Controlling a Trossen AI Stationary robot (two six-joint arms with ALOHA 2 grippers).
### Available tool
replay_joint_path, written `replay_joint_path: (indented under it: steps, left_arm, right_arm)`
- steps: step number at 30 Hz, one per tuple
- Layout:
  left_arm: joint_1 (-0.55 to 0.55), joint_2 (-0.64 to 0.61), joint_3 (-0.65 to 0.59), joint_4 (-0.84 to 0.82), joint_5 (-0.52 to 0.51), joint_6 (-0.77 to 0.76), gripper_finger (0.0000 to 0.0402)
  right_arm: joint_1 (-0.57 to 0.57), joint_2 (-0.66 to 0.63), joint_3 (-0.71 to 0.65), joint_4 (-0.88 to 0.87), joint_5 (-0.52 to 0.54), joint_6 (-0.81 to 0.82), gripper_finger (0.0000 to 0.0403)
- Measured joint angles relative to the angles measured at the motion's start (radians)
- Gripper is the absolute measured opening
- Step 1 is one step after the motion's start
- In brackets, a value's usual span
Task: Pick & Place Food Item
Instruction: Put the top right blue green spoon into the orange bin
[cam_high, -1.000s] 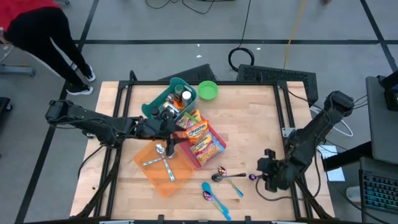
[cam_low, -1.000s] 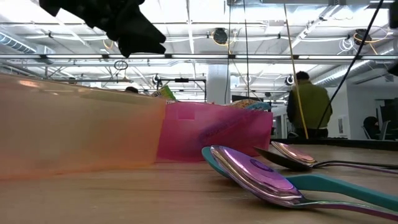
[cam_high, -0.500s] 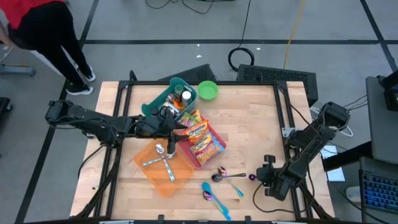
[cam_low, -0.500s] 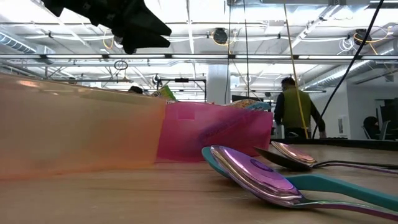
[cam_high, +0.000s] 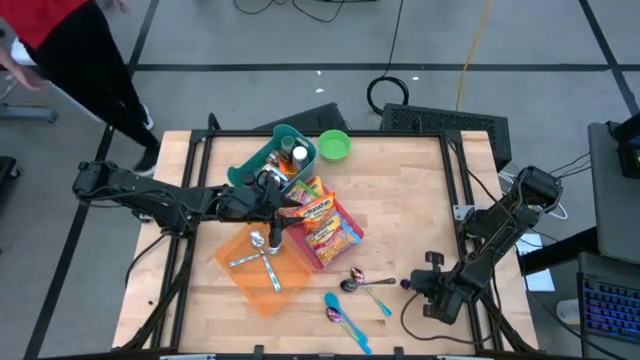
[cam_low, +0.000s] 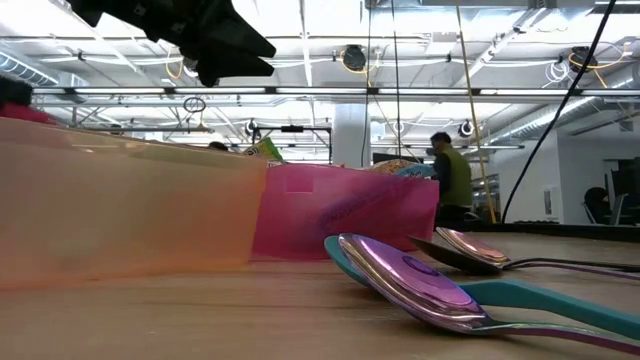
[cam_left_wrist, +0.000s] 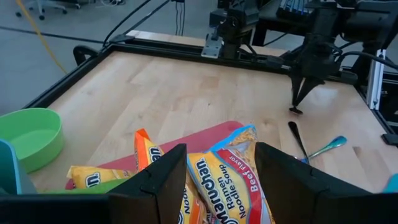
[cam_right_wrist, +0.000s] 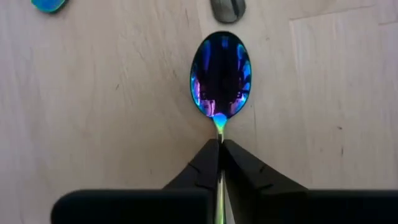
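Observation:
Several Maruchan ramen packets (cam_high: 325, 225) stand in a pink bin (cam_high: 345, 250) at the table's middle. My left gripper (cam_high: 290, 210) hangs open above them. In the left wrist view its fingers (cam_left_wrist: 221, 148) frame a beef-flavour packet (cam_left_wrist: 227, 180) that lies lower, in the bin. In the low view nothing hangs from this gripper (cam_low: 268, 48). Near the front right edge my right gripper (cam_high: 420, 286) points steeply down. It is shut on an iridescent purple spoon (cam_right_wrist: 220, 74) that lies on the wood. My right gripper pinches the spoon's thin handle (cam_right_wrist: 219, 132) just behind the bowl, between its two fingertips (cam_right_wrist: 208, 158). The fingers come from above, slanting steeply down. The handle runs back between them. The bowl (cam_right_wrist: 220, 74) lies on the table, hollow side up.
An orange bin (cam_high: 262, 268) with cutlery adjoins the pink bin. A teal bin (cam_high: 272, 160) of containers and a green bowl (cam_high: 334, 146) stand at the far side. Loose spoons (cam_high: 352, 282), (cam_high: 338, 316) lie near the front. A person (cam_high: 60, 50) stands beyond the far left corner.
My right gripper has sunk toward the table and shifted a little toward the near edge, tipping more steeply downward. The person at the far left has moved.

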Motion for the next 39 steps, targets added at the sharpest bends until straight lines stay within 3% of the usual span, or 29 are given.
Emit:
replay_joint_path:
  steps: [7, 10, 15, 21, 25, 32, 39]
  left_arm:
    - [0.0, 0.0, 0.0, 0.0, 0.0, 0.003, 0.0198]
    - [0.0, 0.0, 0.0, 0.001, 0.0, 0.003, 0.0198]
    - [0.0, 0.0, 0.0, 0.01, 0.001, -0.001, 0.0198]
    - [0.0, 0.0, 0.0, 0.053, 0.001, -0.002, 0.0198]
    - [0.0, 0.0, 0.0, 0.08, -0.005, 0.001, 0.02]
    - [0.003, 0.0, 0.0, 0.123, -0.146, 0.058, 0.0267]
    - [0.003, 0.0, 0.001, 0.27, -0.157, 0.132, 0.0321]
  right_arm:
    - [-0.024, -0.046, 0.003, -0.004, 0.019, 0.053, 0.0003]
    - [-0.024, -0.108, 0.009, -0.02, 0.079, 0.021, 0.0002]
    - [-0.028, -0.236, 0.04, 0.02, 0.274, -0.079, 0.0001]
    - [-0.088, -0.323, 0.04, 0.238, 0.533, -0.431, 0.0001]
    - [-0.205, -0.31, 0.04, 0.401, 0.629, -0.688, 0.0001]
    - [-0.498, -0.211, 0.04, 0.754, 0.576, -1.127, 0.0]
    - [-0.723, -0.051, 0.04, 1.28, 0.581, -1.456, 0.0]
